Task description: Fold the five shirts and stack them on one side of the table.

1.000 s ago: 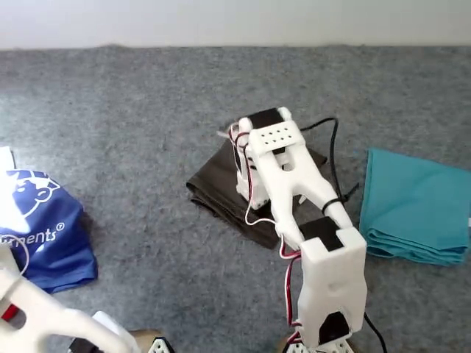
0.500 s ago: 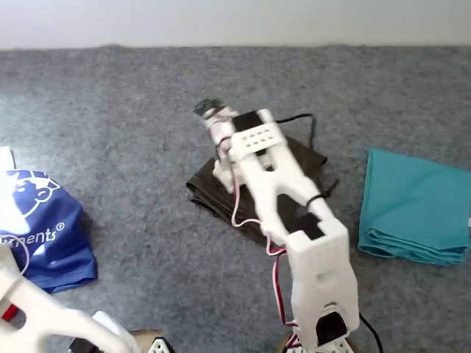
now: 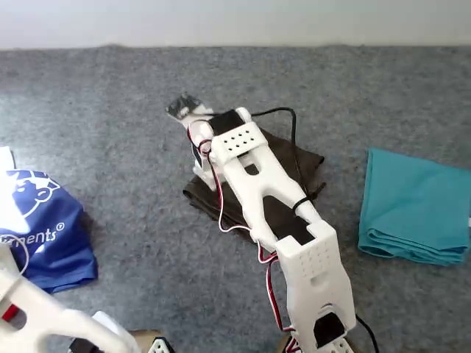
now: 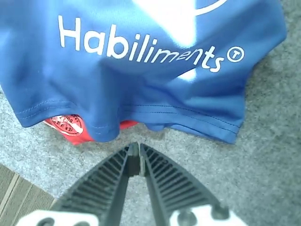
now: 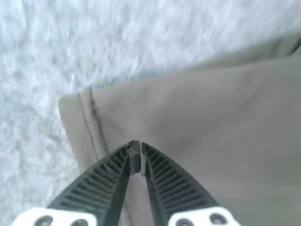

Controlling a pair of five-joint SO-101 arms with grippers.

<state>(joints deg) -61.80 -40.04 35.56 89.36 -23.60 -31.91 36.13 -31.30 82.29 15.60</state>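
Grey tabletop (image 3: 110,132) with a felt-like nap runs back to a pale wall. The right gripper (image 5: 135,150) has its jaws pressed together with nothing visible between them, its tips poised over the brown shirt (image 5: 211,117) just inside a hemmed corner. That shirt lies mid-table in a flat, folded square under the right arm. The left gripper (image 4: 135,157) is likewise closed and empty. It hangs over bare surface just beside the hem of the blue shirt (image 4: 141,70), which lies unfolded at the left edge with a red shirt (image 4: 68,126) peeking out beneath it. A teal shirt (image 3: 416,206) sits neatly folded at the right side, well apart from the brown one.

The step in hand looks like the brown shirt's folding. Next, the right jaws would need to open, settle onto that corner and pinch every layer before carrying it over.
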